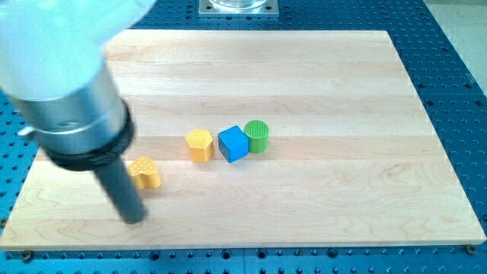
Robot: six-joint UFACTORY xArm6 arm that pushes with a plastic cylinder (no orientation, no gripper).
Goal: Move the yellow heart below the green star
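two yellow blocks: heart (144,173) beside my tip (135,220), another (199,144); one blue cube (233,143), one green cylinder (257,135).

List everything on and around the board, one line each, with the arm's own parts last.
yellow heart: one, yellow, the view's lower left, just right of the rod
yellow block: one, yellow, roughly hexagonal, near the centre, left end of a row of three
blue cube: one, blue, middle of that row, between the yellow block and the green one
green block: one, green, round with a ribbed top, right end of the row, against the blue cube
wooden board: one, pale wood, fills most of the view
blue perforated table: one, blue, around the board
my tip: one, dark rod end, just below-left of the yellow heart, close to it
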